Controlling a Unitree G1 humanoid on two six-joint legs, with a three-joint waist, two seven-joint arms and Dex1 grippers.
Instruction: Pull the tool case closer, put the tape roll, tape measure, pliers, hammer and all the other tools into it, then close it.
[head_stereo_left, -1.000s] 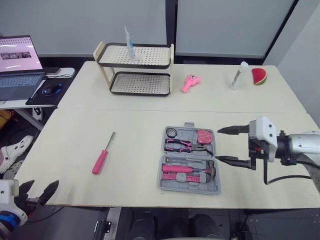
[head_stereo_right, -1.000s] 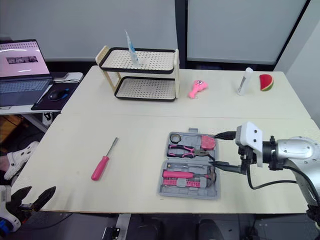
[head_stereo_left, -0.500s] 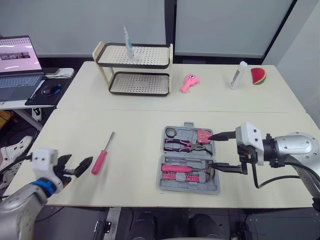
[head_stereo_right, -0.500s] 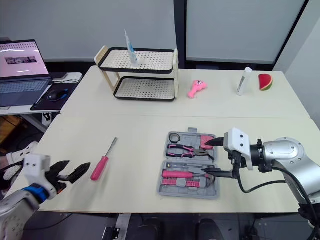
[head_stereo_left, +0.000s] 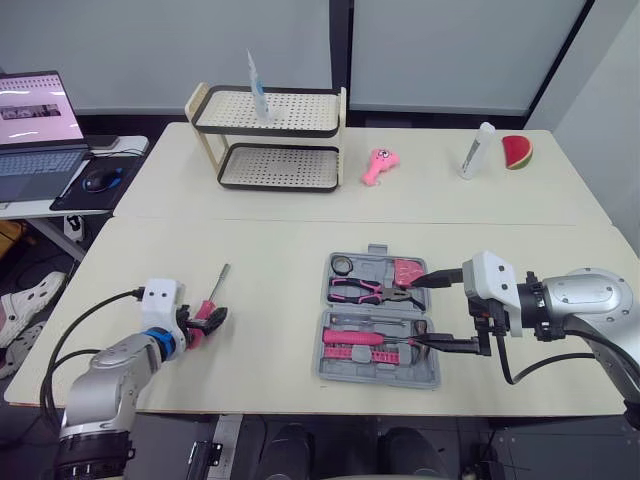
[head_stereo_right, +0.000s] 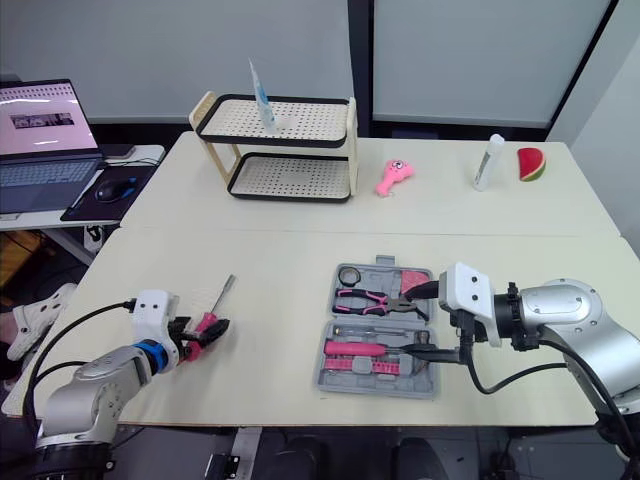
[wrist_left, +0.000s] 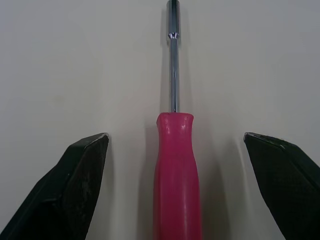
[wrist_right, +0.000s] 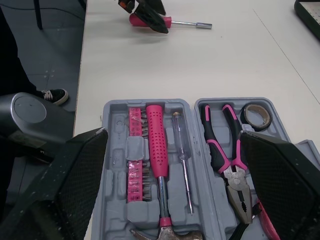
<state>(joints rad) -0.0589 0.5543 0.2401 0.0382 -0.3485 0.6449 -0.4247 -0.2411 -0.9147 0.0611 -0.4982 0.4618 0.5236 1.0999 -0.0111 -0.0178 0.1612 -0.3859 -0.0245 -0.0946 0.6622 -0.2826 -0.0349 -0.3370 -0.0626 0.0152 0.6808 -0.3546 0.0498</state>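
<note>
Your left gripper is now straddling the loose screwdriver, and the tool case is lying open.
From the head, that gripper, short of the handle half a second ago, is sitting jaws apart at the one pink-handled screwdriver near the table's front left. Your right gripper, jaws spread, is reaching further over the one grey case, centre-right. At the left wrist, the black fingers are flanking the handle without touching. At the right wrist, the case is holding one hammer, one pliers, one tape roll and one clear-handled screwdriver.
</note>
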